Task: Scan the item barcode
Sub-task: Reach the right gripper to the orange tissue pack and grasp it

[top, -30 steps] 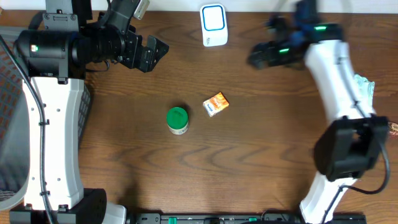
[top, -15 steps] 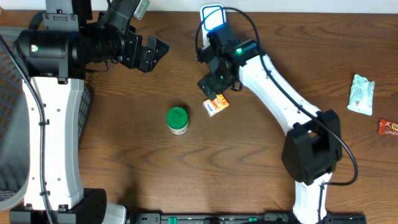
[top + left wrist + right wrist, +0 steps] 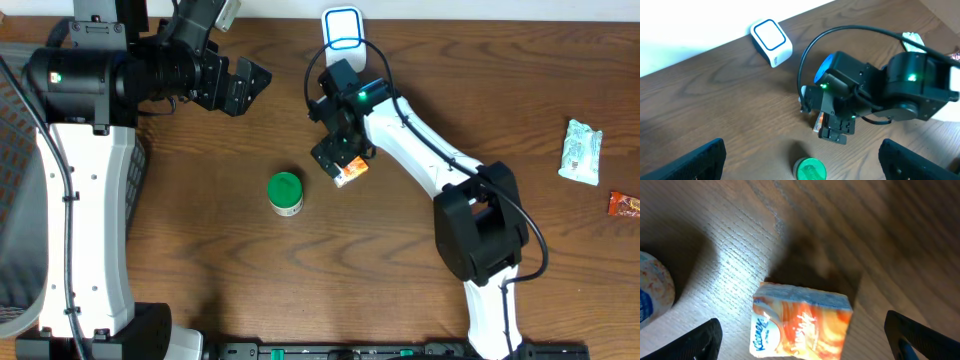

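An orange tissue pack (image 3: 352, 172) lies flat on the wooden table near the middle. My right gripper (image 3: 337, 153) hangs open just above it and partly covers it from overhead. In the right wrist view the pack (image 3: 800, 322) lies between the two wide-spread fingertips (image 3: 705, 340), untouched. The white scanner with a blue ring (image 3: 343, 30) stands at the table's back edge, also in the left wrist view as the scanner (image 3: 771, 42). My left gripper (image 3: 245, 85) is open at the back left, holding nothing. It looks down on the right gripper (image 3: 836, 131).
A green-lidded jar (image 3: 286, 193) stands just left of the pack; in the left wrist view the jar (image 3: 810, 170) shows at the bottom edge. A white-green packet (image 3: 580, 150) and a red packet (image 3: 625, 205) lie at the far right.
My right arm has swung from the back right across the table and come down over the orange pack. The left arm, the jar and the pack have not moved.
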`<state>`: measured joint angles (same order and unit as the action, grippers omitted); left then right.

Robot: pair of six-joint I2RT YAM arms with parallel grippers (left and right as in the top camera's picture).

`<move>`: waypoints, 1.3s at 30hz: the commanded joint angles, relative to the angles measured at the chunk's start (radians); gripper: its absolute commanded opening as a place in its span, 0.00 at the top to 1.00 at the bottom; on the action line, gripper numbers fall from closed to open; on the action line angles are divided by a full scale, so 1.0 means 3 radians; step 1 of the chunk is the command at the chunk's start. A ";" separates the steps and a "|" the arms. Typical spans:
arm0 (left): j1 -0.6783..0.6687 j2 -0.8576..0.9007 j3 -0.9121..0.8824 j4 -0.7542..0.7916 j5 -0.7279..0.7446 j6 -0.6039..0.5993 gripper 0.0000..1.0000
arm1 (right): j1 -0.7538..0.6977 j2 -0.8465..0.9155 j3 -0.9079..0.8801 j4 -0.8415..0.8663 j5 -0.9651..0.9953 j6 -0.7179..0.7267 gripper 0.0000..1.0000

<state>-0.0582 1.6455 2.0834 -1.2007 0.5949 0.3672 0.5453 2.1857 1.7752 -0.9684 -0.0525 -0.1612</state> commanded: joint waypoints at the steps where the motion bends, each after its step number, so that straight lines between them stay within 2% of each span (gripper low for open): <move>1: 0.0000 0.0010 -0.0019 -0.0004 -0.0018 0.0033 0.02 | 0.0028 0.0155 -0.0045 0.0000 -0.0019 0.0064 0.01; 11: 0.0000 0.0010 -0.0019 -0.0004 -0.0017 0.0032 0.02 | 0.0048 0.0315 -0.0193 0.0070 -0.0018 0.0062 0.02; 15: 0.0000 0.0010 -0.0019 -0.0004 -0.0018 0.0032 0.02 | 0.0048 0.0314 -0.0188 0.0140 -0.0014 0.0095 0.24; 17: 0.0000 0.0010 -0.0019 -0.0004 -0.0018 0.0032 0.02 | 0.0043 0.0314 -0.0184 0.0148 -0.0015 0.0172 0.29; 21: 0.0000 0.0010 -0.0019 -0.0004 -0.0018 0.0032 0.02 | 0.0018 0.0314 -0.0132 0.0113 -0.0017 0.0334 0.30; 32: 0.0000 0.0010 -0.0019 -0.0004 -0.0018 0.0032 0.02 | -0.0088 0.0253 0.0632 -0.0605 -0.0017 0.1069 0.41; 39: 0.0000 0.0010 -0.0019 -0.0004 -0.0018 0.0032 0.02 | -0.0257 0.0253 0.0946 -0.1086 -0.0019 0.1541 0.42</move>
<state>-0.0582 1.6455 2.0834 -1.2007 0.5953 0.3672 0.4969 2.2700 2.0205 -1.2671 -0.0555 0.1997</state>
